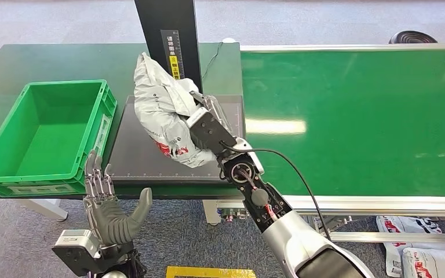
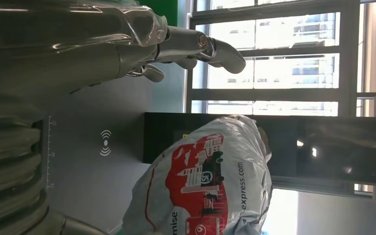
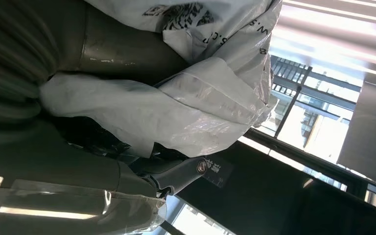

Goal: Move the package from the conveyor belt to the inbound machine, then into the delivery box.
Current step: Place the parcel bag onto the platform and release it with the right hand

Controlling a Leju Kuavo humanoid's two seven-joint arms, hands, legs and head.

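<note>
A crumpled white courier bag with red print, the package (image 1: pixel 163 107), sits over the dark platform of the inbound machine (image 1: pixel 136 159), in front of its black post (image 1: pixel 171 35). My right hand (image 1: pixel 207 123) grips the package's right side; the right wrist view has the white plastic (image 3: pixel 200 93) bunched against my fingers (image 3: pixel 176 176). My left hand (image 1: pixel 107 202) hovers open below the table's front edge, fingers apart and holding nothing. From the left wrist view the package (image 2: pixel 210 181) stands ahead of my left hand (image 2: pixel 176 49). The green delivery box (image 1: pixel 46 133) sits left of the platform.
The green conveyor belt (image 1: pixel 353 121) runs to the right of the machine, with a metal front rail (image 1: pixel 382 204). Several more courier bags (image 1: pixel 423 255) lie on the floor at lower right. A yellow floor marking (image 1: pixel 208 272) lies by my feet.
</note>
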